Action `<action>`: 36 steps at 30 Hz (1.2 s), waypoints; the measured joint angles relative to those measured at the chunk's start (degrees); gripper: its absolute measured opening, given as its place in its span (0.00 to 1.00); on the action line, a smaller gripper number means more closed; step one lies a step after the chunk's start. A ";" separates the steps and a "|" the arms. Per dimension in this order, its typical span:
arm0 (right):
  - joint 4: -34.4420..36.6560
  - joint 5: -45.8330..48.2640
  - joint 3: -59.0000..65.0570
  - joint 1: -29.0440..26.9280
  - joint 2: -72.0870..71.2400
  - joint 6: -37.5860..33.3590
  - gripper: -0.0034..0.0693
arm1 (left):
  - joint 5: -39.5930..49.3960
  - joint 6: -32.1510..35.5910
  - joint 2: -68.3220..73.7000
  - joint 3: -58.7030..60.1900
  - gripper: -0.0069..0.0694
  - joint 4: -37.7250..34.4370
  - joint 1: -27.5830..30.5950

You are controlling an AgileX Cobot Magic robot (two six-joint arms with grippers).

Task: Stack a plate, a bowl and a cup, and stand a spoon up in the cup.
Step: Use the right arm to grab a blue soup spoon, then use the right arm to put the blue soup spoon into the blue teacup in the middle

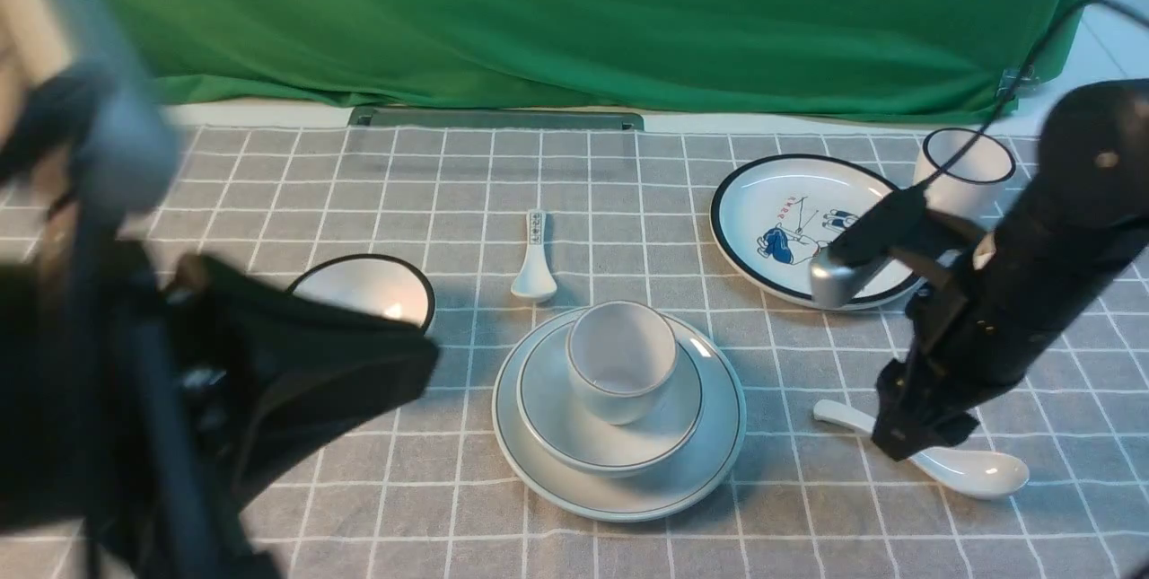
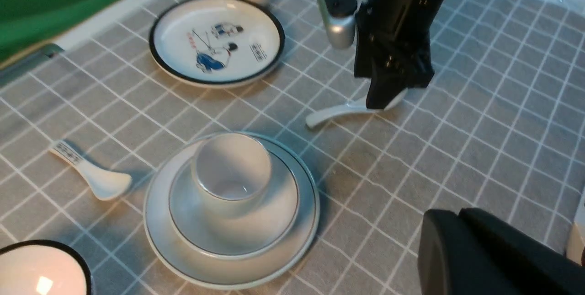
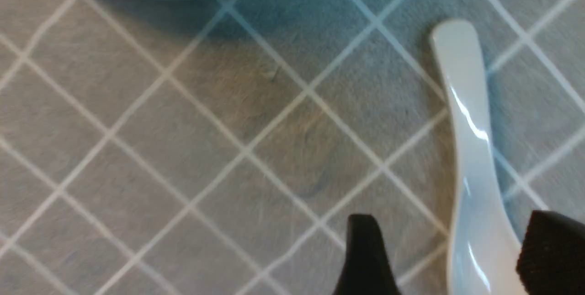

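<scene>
With the cup (image 1: 621, 362) nested in the bowl (image 1: 556, 422) on the plate (image 1: 709, 467), only the spoon (image 1: 974, 471) was left to place, lying flat on the surface (image 1: 404, 489) right of the stack, and the right hand (image 1: 917, 437), open and empty, straddled its handle, likely needing next to close and lift.

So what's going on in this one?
The cup sits in the bowl, which sits on the plate, so that part of the stack is done. The large white spoon lies flat on the checked cloth to the right of the stack, not yet in the cup. The right gripper is down over the spoon's handle, jaws open on either side of it. The left arm is off to the left, blurred.
</scene>
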 joint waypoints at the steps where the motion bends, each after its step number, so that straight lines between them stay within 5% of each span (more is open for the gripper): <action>1: 0.00 -0.39 -0.43 0.00 1.33 -0.62 0.70 | -1.23 0.00 -1.51 1.58 0.10 -0.14 0.00; 16: -0.14 -4.71 -5.85 0.00 13.69 -5.75 0.69 | -1.48 0.00 -7.50 5.43 0.10 -2.14 0.00; 19: -0.25 -4.77 -5.85 0.00 13.69 -6.34 0.61 | -1.37 0.00 -7.50 5.43 0.10 -2.33 0.00; 24: -0.23 -3.80 -5.85 0.00 13.74 -7.34 0.28 | -0.84 0.00 -7.50 5.43 0.10 -2.57 0.00; 33: 0.40 -2.98 -5.24 0.69 2.44 -0.57 0.28 | -0.23 0.33 -7.50 5.43 0.10 -1.97 0.00; 36: 7.22 -15.03 0.92 2.40 -9.06 1.49 0.28 | -0.23 0.33 -7.50 5.43 0.10 -1.40 0.00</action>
